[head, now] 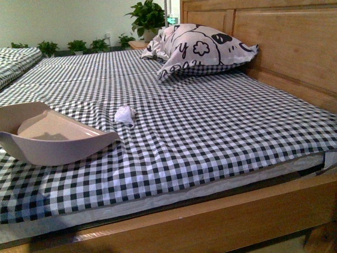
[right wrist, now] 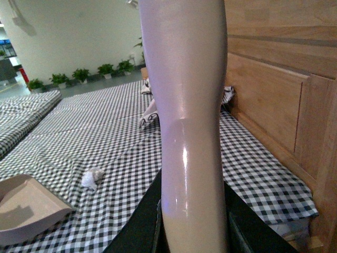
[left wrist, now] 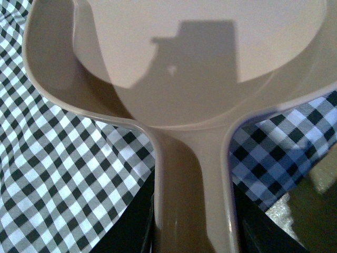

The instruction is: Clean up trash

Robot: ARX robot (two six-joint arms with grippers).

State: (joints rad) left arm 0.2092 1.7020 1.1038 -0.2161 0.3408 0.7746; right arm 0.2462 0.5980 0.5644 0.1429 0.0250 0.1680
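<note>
The trash [head: 125, 114] is a small crumpled white wad lying on the checked bed sheet, also seen as trash [right wrist: 92, 177] in the right wrist view. Just left of it rests the pale beige dustpan [head: 52, 139], its mouth turned toward the wad. My left gripper [left wrist: 194, 232] is shut on the dustpan [left wrist: 200, 68] handle; the scoop is empty. My right gripper [right wrist: 194, 226] is shut on the brush [right wrist: 187, 105], whose pale handle fills that view; its bristles are out of view. Neither gripper shows in the front view.
A patterned pillow [head: 200, 48] lies at the back against the wooden headboard [head: 284, 42]. The wooden bed frame [head: 210, 221] runs along the near edge. Potted plants [head: 147, 18] stand beyond the bed. A second checked bed [head: 16, 60] is at far left.
</note>
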